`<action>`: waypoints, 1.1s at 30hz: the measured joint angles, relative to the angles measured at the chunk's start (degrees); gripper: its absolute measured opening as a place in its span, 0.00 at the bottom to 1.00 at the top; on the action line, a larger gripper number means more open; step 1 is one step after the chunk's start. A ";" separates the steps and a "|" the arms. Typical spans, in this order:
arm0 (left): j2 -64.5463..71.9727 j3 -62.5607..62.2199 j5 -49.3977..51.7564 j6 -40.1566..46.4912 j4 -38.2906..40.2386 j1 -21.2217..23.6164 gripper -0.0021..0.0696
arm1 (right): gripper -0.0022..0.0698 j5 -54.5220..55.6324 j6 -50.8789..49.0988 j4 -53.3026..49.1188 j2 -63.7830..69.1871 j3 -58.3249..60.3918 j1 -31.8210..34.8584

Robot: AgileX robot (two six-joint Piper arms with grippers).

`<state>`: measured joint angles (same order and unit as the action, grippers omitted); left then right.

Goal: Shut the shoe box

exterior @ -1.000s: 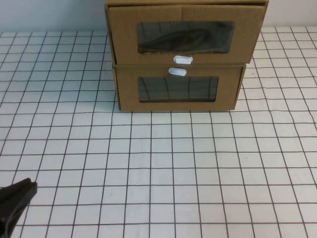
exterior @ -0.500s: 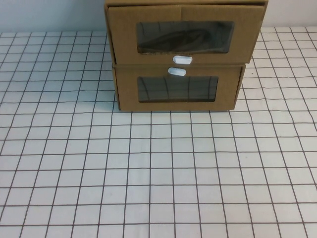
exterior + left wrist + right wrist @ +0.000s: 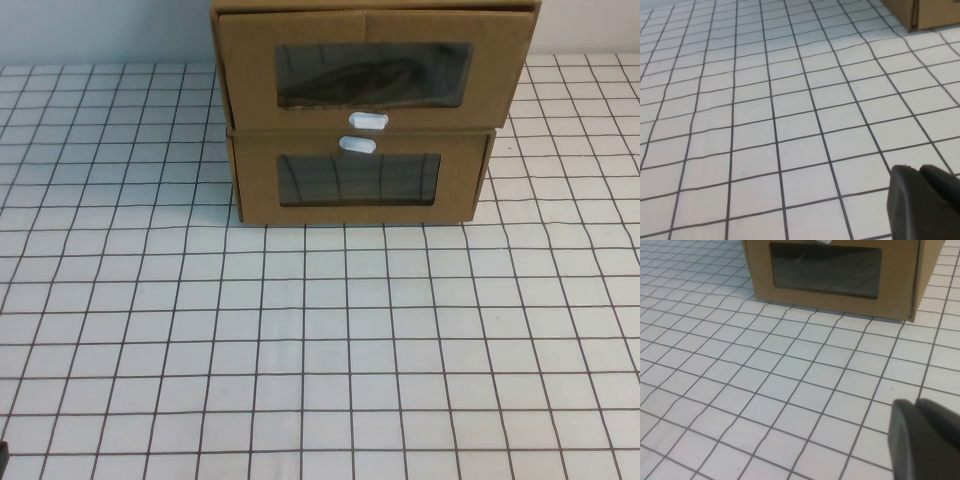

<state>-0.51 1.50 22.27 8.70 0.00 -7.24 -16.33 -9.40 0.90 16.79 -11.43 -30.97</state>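
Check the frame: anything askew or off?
Nothing stands out. The shoe box sits square atop the lower cardboard box, both fronts nearly flush. Left gripper and right gripper hang over bare table, away from both.

shoe box: brown cardboard, dark clear window, white pull tab
lower box: same brown, dark window, white tab
table: white with a dark grid
left gripper: black
right gripper: black
wall: pale blue-grey
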 joint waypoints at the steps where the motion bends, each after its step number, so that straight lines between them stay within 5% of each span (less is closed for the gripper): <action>1: 0.00 0.00 0.00 0.00 0.00 0.12 0.03 | 0.01 0.00 0.00 0.00 0.00 0.00 0.00; 24: 0.00 0.00 0.32 0.00 -0.97 0.24 0.03 | 0.01 -0.14 0.00 0.00 -0.03 0.00 0.08; 33: -0.05 0.00 0.32 0.00 -1.09 0.24 0.03 | 0.01 -4.57 0.26 -2.17 -12.04 0.59 10.68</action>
<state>-0.56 1.50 22.60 8.70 -1.09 -7.00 -20.90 -9.14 -1.27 4.76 -10.83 -20.30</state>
